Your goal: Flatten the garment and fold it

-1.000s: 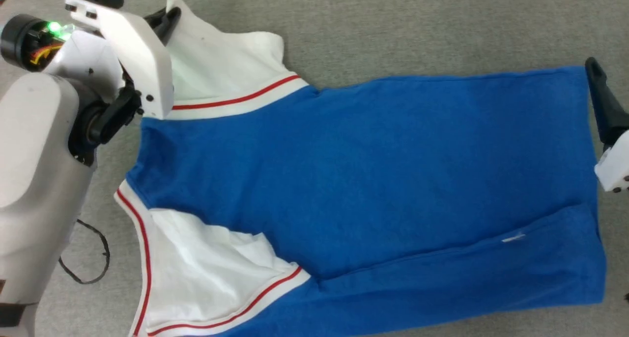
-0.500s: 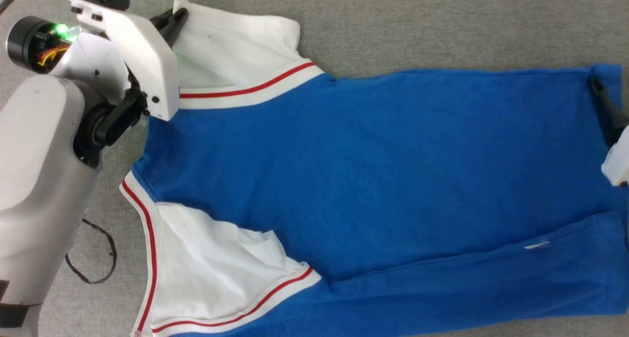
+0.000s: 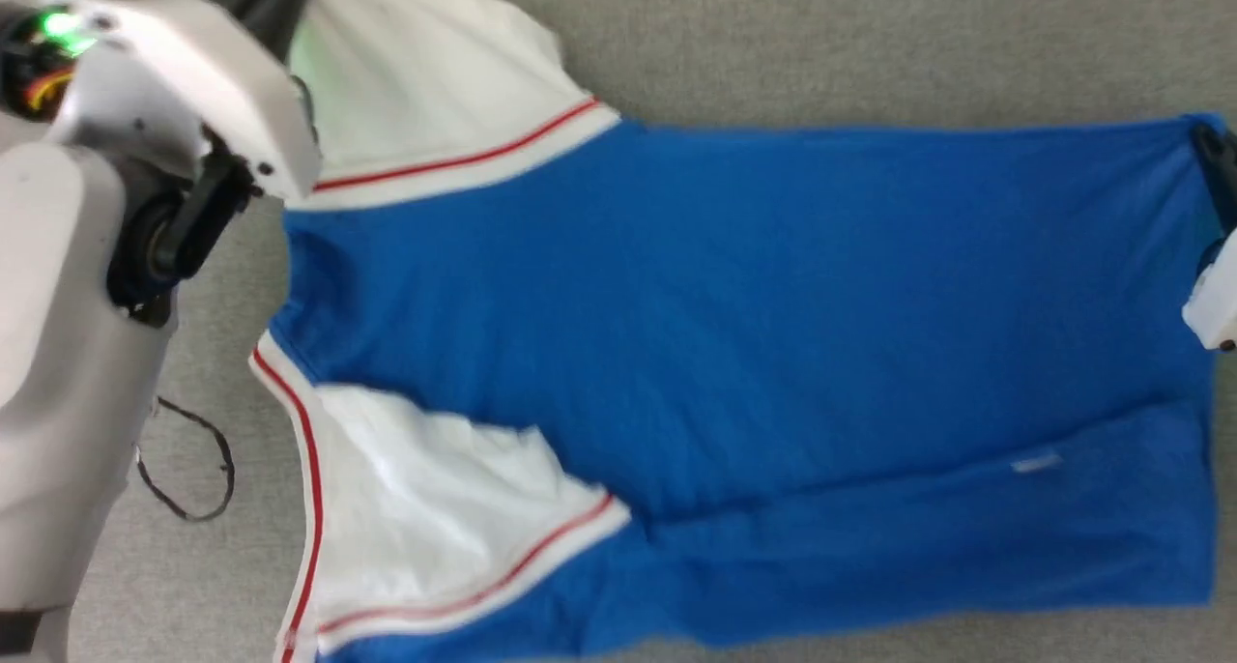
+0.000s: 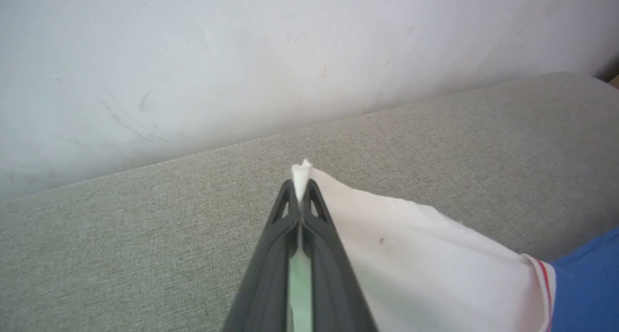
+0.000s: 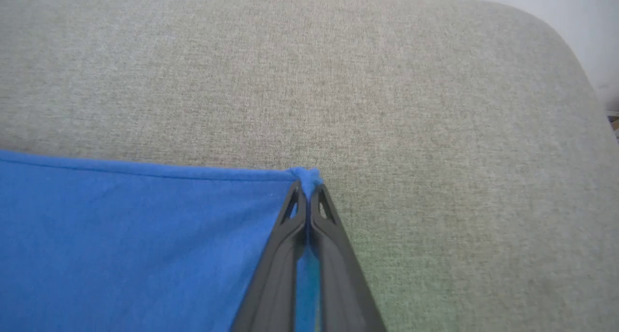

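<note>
On the grey surface (image 3: pixel 870 44), the garment (image 3: pixel 725 305) lies spread almost flat, collar end toward the robot's left and hem toward its right, with one long side lapped over along a crease. You have the left gripper (image 4: pixel 301 194), jaws clamped on the tip of the far white sleeve (image 4: pixel 411 245), and the right gripper (image 5: pixel 307 189), jaws clamped on the far hem corner (image 5: pixel 304 174). Judge flattening nearly done; beyond that lap, the folding is left to do.
</note>
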Controlling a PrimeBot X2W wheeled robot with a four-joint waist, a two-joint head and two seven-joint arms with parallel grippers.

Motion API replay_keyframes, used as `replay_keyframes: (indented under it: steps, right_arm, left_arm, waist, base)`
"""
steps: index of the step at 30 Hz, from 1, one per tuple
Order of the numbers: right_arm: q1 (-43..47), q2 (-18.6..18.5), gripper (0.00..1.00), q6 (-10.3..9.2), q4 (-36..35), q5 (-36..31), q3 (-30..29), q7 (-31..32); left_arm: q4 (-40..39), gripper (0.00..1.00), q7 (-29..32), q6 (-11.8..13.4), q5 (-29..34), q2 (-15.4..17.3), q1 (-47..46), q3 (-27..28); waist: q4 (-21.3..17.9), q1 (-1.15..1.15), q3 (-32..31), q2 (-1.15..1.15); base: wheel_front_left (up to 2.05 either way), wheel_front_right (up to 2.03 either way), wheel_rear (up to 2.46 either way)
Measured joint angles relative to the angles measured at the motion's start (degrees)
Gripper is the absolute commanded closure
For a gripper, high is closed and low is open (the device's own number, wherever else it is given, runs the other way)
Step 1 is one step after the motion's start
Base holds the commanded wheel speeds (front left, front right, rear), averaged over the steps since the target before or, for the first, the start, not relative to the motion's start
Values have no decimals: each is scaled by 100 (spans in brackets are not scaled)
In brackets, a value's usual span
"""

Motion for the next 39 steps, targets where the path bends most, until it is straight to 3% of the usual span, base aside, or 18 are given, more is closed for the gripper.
replay_keyframes:
  steps: [9,15,22,27,36,37,38,39]
  right_arm:
    - [772,31,100,0,-212,8,-209,-276]
    - [1506,232,100,0,-531,45,-301,-454]
    - [2357,623,100,0,-783,107,-458,-610]
    - [2939,853,100,0,-799,212,-523,-619]
    - [3361,747,100,0,-522,113,-468,-620]
    - [3362,745,85,0,-469,100,-457,-620]
    - [3362,739,36,0,-420,90,-444,-620]
    - [3361,733,0,0,-371,86,-426,-620]
  left_arm:
    - [-977,100,-1092,237,-120,146,1440,419]
    - [-1959,100,-1642,564,-250,240,2884,617]
    - [-2543,100,-2062,969,-359,198,4464,681]
    - [-2414,100,-2152,971,-453,113,5187,486]
    - [-1646,100,-2148,775,-678,-56,5352,245]
    - [-1560,93,-2140,751,-701,-93,5349,218]
    - [-1475,63,-2116,711,-721,-126,5348,174]
    - [-1391,38,-2100,702,-726,-156,5347,143]
  waist:
    - [84,-1,-701,0]
    - [182,-2,-1173,0]
    - [270,-2,-1597,0]
    - [313,-1,-1738,0]
    - [293,-1,-1903,0]
    - [290,-1,-1930,0]
    - [288,-1,-1959,0]
    - [285,0,-1990,0]
  base:
    - [0,0,0]
    - [0,0,0]
    - [0,0,0]
    - [0,0,0]
    - [0,0,0]
    - [0,0,0]
    - [0,0,0]
    - [0,0,0]
